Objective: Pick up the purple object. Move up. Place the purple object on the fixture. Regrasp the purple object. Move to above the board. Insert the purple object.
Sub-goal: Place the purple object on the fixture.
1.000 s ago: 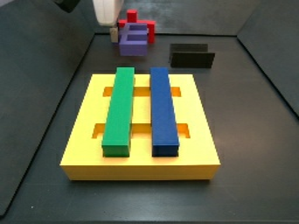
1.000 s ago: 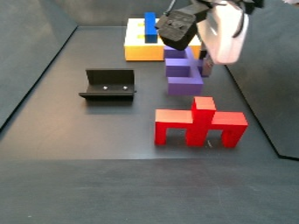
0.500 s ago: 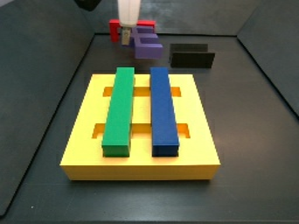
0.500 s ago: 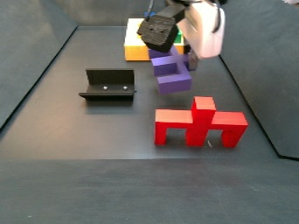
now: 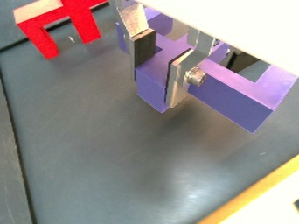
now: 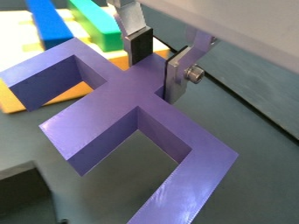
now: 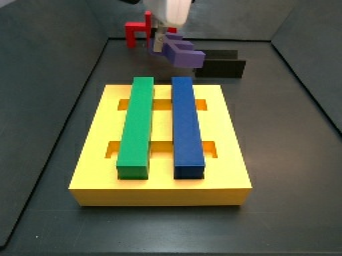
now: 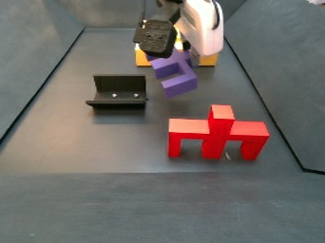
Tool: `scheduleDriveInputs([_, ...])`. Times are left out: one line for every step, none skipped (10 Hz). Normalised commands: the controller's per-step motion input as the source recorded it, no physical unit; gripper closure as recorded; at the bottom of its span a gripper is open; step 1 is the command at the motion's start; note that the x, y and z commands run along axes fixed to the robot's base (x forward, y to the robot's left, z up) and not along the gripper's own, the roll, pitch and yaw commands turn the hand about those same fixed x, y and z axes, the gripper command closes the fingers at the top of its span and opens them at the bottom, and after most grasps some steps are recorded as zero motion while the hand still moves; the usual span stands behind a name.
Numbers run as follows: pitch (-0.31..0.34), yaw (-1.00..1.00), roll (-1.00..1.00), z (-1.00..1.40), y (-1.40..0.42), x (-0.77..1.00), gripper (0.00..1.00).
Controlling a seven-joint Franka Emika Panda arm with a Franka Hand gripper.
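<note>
The purple object [image 7: 182, 54] hangs tilted in the air, clear of the floor, with my gripper [image 7: 174, 32] shut on its central stem. In both wrist views the silver fingers [image 5: 180, 75] [image 6: 177, 77] press on the stem from two sides, so the gripper [image 5: 162, 63] [image 6: 158, 63] holds the purple object [image 5: 222, 87] [image 6: 117, 122]. In a side view the purple object [image 8: 174, 75] floats between the black fixture [image 8: 117, 92] and the yellow board [image 8: 204, 60]. The fixture [image 7: 221, 66] stands empty just right of the piece. The board [image 7: 100, 150] carries a green bar [image 7: 136, 125] and a blue bar [image 7: 187, 125].
A red pronged piece [image 8: 219, 133] lies on the dark floor away from the gripper, also seen as the red piece [image 7: 136, 30] [image 5: 65, 22]. Grey walls enclose the floor. The green bar [image 6: 100, 22] and blue bar [image 6: 52, 22] show behind the held piece.
My gripper has lifted the purple object off the floor beside the red piece and carried it sideways toward the fixture. The piece now hangs more tilted.
</note>
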Motion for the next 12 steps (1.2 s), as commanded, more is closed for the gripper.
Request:
scheduleDriveInputs([0.206,0.46,-0.43,0.09,-0.11,0.46,1.0])
scheduleDriveInputs([0.169,0.45,-0.48,0.1,-0.07,0.43,1.0])
scheduleDriveInputs([0.217,0.35,-0.53,0.12,-0.01,0.51,1.0])
scheduleDriveInputs([0.369,0.23,-0.6,0.21,0.0,0.57,1.0])
scheduleDriveInputs([0.417,0.21,-0.62,0.26,0.0,0.56,1.0])
scheduleDriveInputs([0.406,0.21,-0.6,0.25,0.0,0.57,1.0])
scheduleDriveInputs([0.394,0.21,-0.6,0.24,0.0,0.57,1.0])
scheduleDriveInputs([0.377,0.2,-0.61,0.21,0.0,0.59,1.0])
scheduleDriveInputs([0.346,0.2,-0.6,0.19,0.0,0.61,1.0])
scheduleDriveInputs([0.34,0.19,-0.59,0.1,0.0,0.62,1.0])
scheduleDriveInputs([0.386,0.2,-0.51,0.0,0.16,0.54,1.0])
scheduleDriveInputs([0.389,0.23,-0.45,0.0,0.19,0.5,1.0])
